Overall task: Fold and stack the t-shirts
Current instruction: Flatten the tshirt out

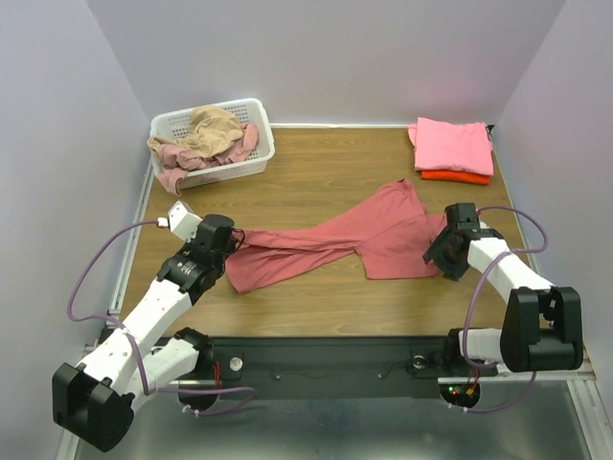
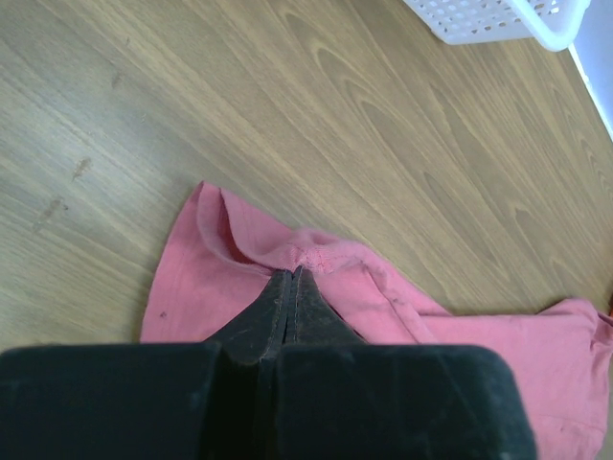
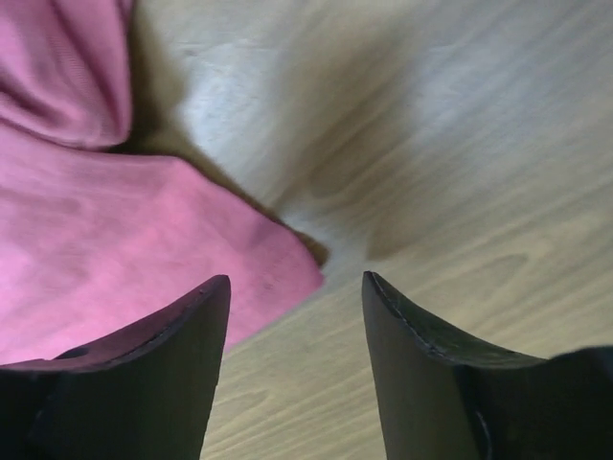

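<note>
Top external view: dusty red t-shirt lay spread on the wooden table, long axis running from near left to far right, twisted narrow at its middle; left gripper at the shirt's left end; right gripper at its right edge, so each arm was nearer its own end; bright pink t-shirt folded on top of an orange-red t-shirt at the far right; white lattice basket at the far left, holding a tan t-shirt and a pale rose t-shirt, both crumpled; finger states too small to read here.

Left wrist view: left gripper clenched, fingers pressed together on a bunched seam of the dusty red t-shirt; cloth trailed away to the right and was cut off at the frame edge; a corner of the basket showed at the top; which part of the garment was pinched, hard to make out.

Right wrist view: right gripper released, jaws standing apart over bare table; a corner of the dusty red t-shirt reached just into the gap from the left finger's side, not pinched; judged that a regrasp would need the fingers shifted towards the cloth; whether the tips touched the table, not discernible; image soft.
</note>
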Available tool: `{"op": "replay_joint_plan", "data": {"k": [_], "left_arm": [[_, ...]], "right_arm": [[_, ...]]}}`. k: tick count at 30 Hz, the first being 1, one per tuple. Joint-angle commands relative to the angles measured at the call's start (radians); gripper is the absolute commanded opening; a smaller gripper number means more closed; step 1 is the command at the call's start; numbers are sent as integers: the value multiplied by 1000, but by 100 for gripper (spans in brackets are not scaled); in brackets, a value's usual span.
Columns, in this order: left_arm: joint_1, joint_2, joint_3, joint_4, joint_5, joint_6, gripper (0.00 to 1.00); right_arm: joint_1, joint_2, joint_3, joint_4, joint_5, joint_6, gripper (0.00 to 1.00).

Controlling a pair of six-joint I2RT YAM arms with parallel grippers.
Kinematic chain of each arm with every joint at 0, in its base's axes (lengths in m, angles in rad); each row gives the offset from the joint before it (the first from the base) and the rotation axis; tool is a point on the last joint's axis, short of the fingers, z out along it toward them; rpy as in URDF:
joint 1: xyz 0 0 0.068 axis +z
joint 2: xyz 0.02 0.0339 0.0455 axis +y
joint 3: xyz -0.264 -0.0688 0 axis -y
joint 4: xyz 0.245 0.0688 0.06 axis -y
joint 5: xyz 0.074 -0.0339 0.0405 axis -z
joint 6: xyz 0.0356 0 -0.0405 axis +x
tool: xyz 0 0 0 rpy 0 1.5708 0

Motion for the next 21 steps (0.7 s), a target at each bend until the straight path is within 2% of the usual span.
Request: {"op": "replay_joint_plan", "data": {"k": [1, 3, 5, 12, 18, 19, 21], "left_arm": [[10, -28, -19, 22, -8, 2, 0], [8, -28, -19, 17, -9, 2, 0], [8, -28, -16, 13, -12, 0, 0], [10, -38, -21, -7, -26, -10, 0], [10, -48, -19, -12, -31, -10, 0], [10, -51, -18, -12, -32, -12, 0], [10, -55, -18, -13, -32, -7, 0]], "right_arm": [[-5, 23, -4, 88, -73, -5, 61], [-6, 43, -18, 109, -90, -5, 58], [-6, 62, -32, 126, -119, -10, 49], [-6, 111, -39, 146, -94, -10, 44], [-8, 135, -43, 192, -51, 3, 24], [-6, 140, -44, 206, -51, 0, 16], [-6, 140, -32, 233, -51, -8, 6]]}}
